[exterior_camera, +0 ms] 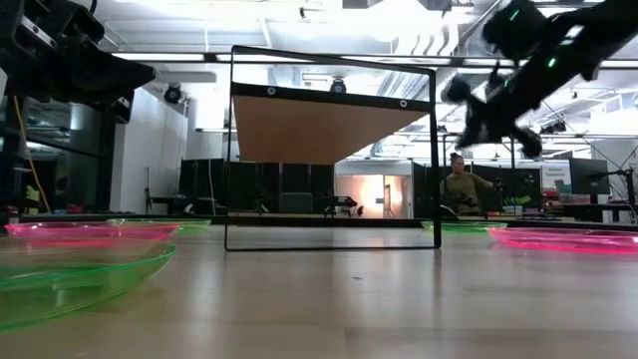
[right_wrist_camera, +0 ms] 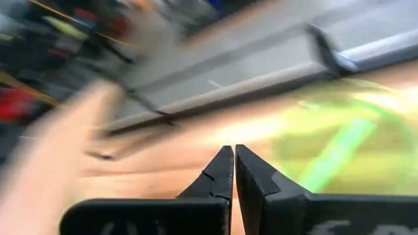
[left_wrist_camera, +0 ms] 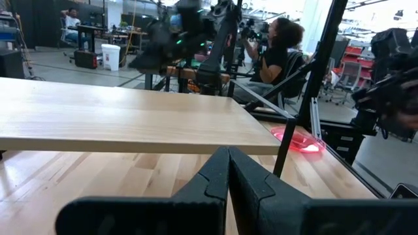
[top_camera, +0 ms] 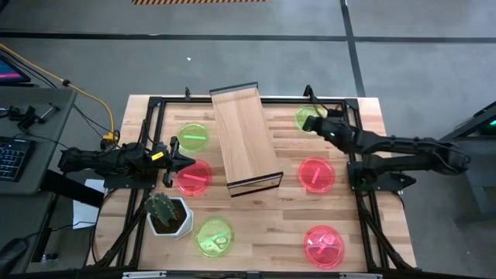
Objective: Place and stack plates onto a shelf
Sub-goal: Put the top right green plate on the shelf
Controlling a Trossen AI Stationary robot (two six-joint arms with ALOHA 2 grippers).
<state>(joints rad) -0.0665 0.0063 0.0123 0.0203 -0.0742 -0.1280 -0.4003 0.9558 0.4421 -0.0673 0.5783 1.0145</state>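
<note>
The shelf (top_camera: pixel 244 139), a light-wood plank on a dark metal frame, stands mid-table; its plank (exterior_camera: pixel 329 130) (left_wrist_camera: pixel 130 121) sits raised on the frame. Six plates lie flat on the table: green (top_camera: pixel 192 138), pink (top_camera: pixel 194 177) and green (top_camera: pixel 214 236) on the left, green (top_camera: pixel 308 118) (right_wrist_camera: pixel 339 147), pink (top_camera: pixel 316 173) and pink (top_camera: pixel 323 244) on the right. My left gripper (top_camera: pixel 186 161) (left_wrist_camera: pixel 228 163) is shut, raised between the two far-left plates and pointing at the shelf. My right gripper (top_camera: pixel 316 124) (right_wrist_camera: pixel 233 153) is shut, raised over the far-right green plate.
A cactus in a white pot (top_camera: pixel 168 213) stands near the left arm, beside the near-left green plate. The dark table frame (top_camera: pixel 155 105) runs round the tabletop. A person (exterior_camera: pixel 461 184) sits in the room beyond the table. Bare wood lies in front of the shelf.
</note>
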